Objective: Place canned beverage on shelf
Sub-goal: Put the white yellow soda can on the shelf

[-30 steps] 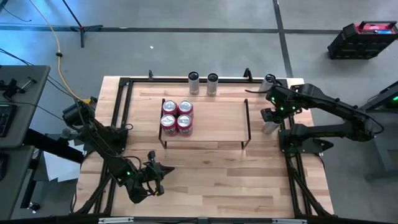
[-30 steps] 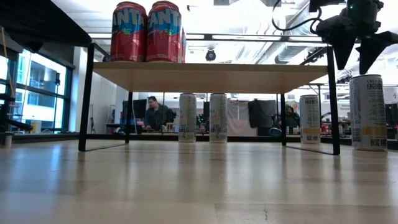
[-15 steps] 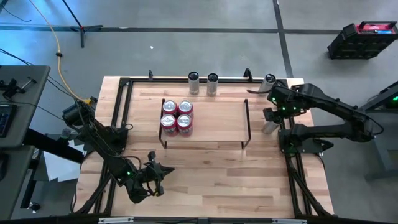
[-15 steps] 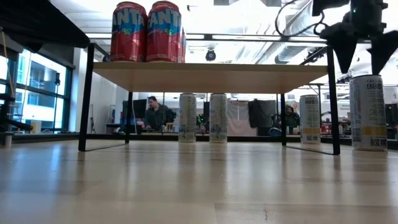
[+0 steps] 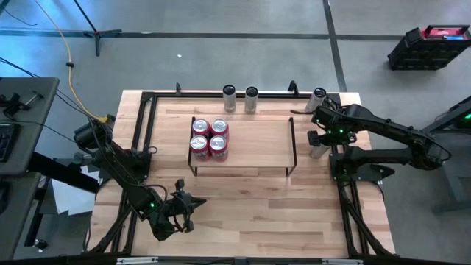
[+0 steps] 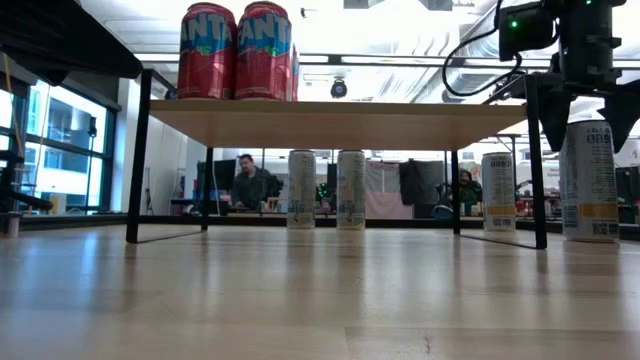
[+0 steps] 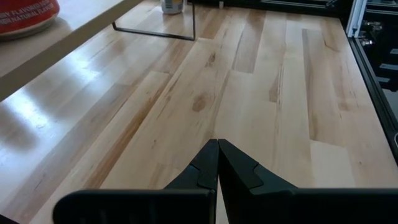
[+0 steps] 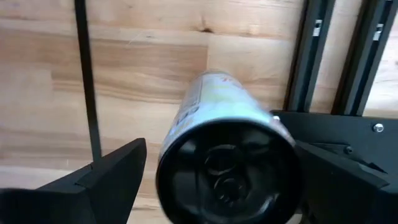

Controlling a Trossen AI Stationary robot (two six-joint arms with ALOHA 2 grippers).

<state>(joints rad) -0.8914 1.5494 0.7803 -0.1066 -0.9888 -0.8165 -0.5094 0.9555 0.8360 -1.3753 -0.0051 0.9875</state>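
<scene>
The right gripper [image 8: 217, 168] hangs over a tall pale can [image 8: 227, 149] standing on the table [image 5: 243, 199] just outside the right end of the shelf [image 5: 257, 143], its fingers [image 8: 106, 174] spread wide on either side of the can's top, not touching it. If one finger comes down on the rim, the can could tip against the shelf's end rail. The left gripper [image 7: 217, 165] waits, fingers together, near the table's front edge.
</scene>
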